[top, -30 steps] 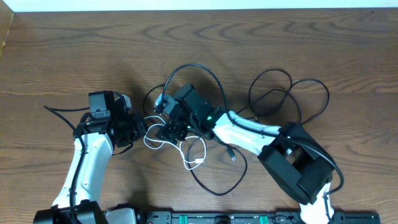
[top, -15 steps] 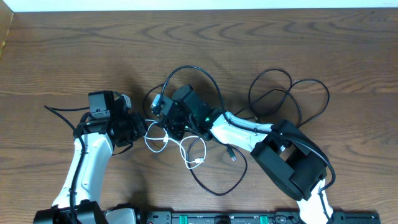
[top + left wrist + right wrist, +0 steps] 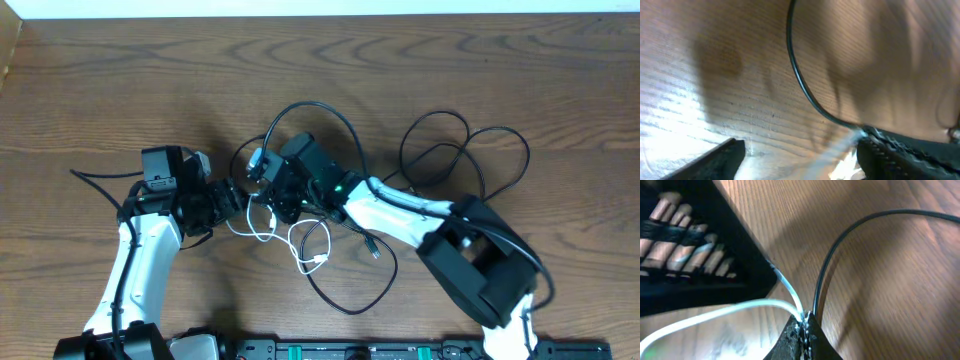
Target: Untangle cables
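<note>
Right gripper [image 3: 803,326], jaws pressed together, clamps the white cable [image 3: 715,312] where the black cable [image 3: 850,230] meets it, mid-table; left gripper [image 3: 800,150] stands wide apart just beside.

Right wrist view: white cable [image 3: 740,305] runs off the left edge, black cable [image 3: 840,239] off the right; ends unseen. Overhead: right hand [image 3: 270,200] hides their crossing. Left wrist view blurred; white cable only a pale streak.
</note>
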`<state>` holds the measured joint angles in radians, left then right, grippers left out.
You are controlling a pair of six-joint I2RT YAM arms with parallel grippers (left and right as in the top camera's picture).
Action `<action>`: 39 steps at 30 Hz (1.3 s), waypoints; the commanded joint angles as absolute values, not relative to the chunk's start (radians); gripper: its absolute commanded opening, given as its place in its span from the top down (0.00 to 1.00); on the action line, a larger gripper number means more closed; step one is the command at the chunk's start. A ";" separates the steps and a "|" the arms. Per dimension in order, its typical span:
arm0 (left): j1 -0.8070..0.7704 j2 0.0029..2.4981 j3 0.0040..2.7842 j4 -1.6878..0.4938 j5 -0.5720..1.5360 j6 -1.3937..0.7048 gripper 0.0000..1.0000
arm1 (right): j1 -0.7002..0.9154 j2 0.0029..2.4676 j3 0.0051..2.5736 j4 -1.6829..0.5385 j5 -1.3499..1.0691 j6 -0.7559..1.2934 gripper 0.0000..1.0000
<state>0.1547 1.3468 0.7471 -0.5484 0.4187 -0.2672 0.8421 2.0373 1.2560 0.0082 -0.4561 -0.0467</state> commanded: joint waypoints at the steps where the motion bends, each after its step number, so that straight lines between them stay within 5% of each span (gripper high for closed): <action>1: 0.158 1.352 0.739 -0.547 0.418 -0.255 0.15 | 0.841 1.934 1.256 -0.045 -0.434 -0.038 0.99; 7: 0.158 1.352 0.739 -0.543 0.417 -0.255 0.07 | 0.841 1.847 1.256 -0.160 -0.413 -0.038 0.99; 27: 0.158 1.352 0.739 -0.536 0.350 -0.312 0.05 | 0.841 1.363 1.256 -0.325 -0.299 0.075 0.99; 39: 0.158 1.352 0.739 -0.537 0.350 -0.312 0.04 | 0.845 1.395 1.256 -0.708 -0.271 0.106 0.99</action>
